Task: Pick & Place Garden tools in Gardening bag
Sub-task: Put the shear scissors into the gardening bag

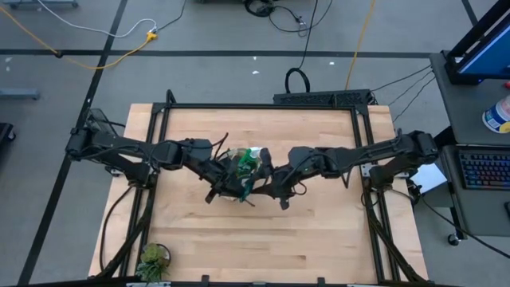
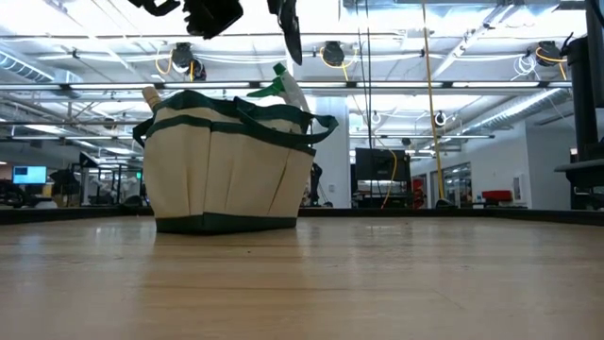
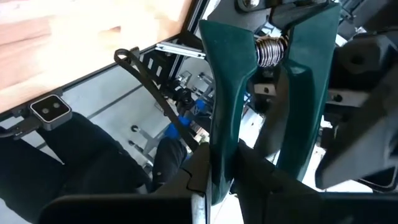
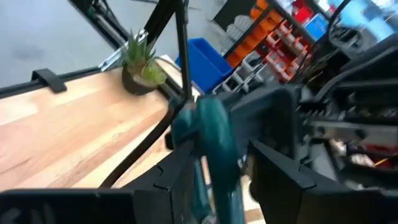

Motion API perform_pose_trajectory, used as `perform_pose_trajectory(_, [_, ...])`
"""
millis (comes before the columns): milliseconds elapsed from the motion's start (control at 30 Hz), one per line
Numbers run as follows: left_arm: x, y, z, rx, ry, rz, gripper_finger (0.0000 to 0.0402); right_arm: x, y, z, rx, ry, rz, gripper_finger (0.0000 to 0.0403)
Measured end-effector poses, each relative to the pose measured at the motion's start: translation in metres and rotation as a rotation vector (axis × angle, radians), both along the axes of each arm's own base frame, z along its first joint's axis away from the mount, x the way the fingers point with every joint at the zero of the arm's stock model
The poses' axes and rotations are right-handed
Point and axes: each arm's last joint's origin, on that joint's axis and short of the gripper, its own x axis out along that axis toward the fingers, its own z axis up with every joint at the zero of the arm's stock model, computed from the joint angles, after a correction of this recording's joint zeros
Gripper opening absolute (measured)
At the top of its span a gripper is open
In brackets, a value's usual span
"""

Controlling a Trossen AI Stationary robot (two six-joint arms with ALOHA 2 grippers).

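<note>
Both arms met over the middle of the worktop (image 1: pixel 319 239), right above the bag (image 2: pixel 226 165). The bag stood upright on the wood, approx. centre of the worktop, beige w/ dark green trim and loop handles. A green spray bottle (image 2: pixel 283 87) stuck out of its top on the right side, and a pale wooden handle (image 2: pixel 150 94) poked up at the left rim.

Left tool (image 3: pixel 214 180) was closed on the pruning shears (image 3: pixel 267 87): the left wrist view showed the two teal-green handles w/ the coil spring between them, one handle clamped between the dark fingers. Shears were held up in the air over the bag, not inside it.

Right tool (image 4: pixel 214 171) sat just beside the left one, over the bag's right side. The right wrist view showed a teal-green handle between its fingers too, but it was still part open around the same shears; contact on both sides of the handle not fully clear.

In the low view the dark tool parts hung at the top edge above the bag, w/ a dark pointed piece (image 2: pixel 291 33) aimed down near the spray bottle.

A small leafy plant (image 1: pixel 153 261) in a dark pot stood at the near-left corner of the worktop, well apart from the bag.
</note>
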Motion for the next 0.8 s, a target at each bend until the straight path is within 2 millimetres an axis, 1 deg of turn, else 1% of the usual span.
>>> perform_pose_trajectory(167, [0.001,0.001,-0.001,0.002,0.004,0.003,0.0042,0.000,0.000,0.003,-0.003,-0.015,-0.014,0.0141])
perform_pose_trajectory(300, [0.001,0.002,0.000,0.001,-0.003,0.007,0.0042,0.001,-0.001,0.004,-0.007,-0.026,-0.043,0.0125])
perform_pose_trajectory(433, [0.001,0.004,-0.001,0.005,0.002,0.014,0.0042,0.005,0.001,-0.002,-0.013,-0.016,-0.047,0.0108])
perform_pose_trajectory(667, [0.001,0.004,-0.002,0.008,-0.002,0.005,0.0042,0.011,0.001,-0.007,-0.027,-0.016,-0.094,0.0101])
perform_pose_trajectory(800, [0.001,0.004,-0.001,0.019,-0.011,0.002,0.0042,0.012,0.001,-0.008,-0.032,-0.020,-0.106,0.0073])
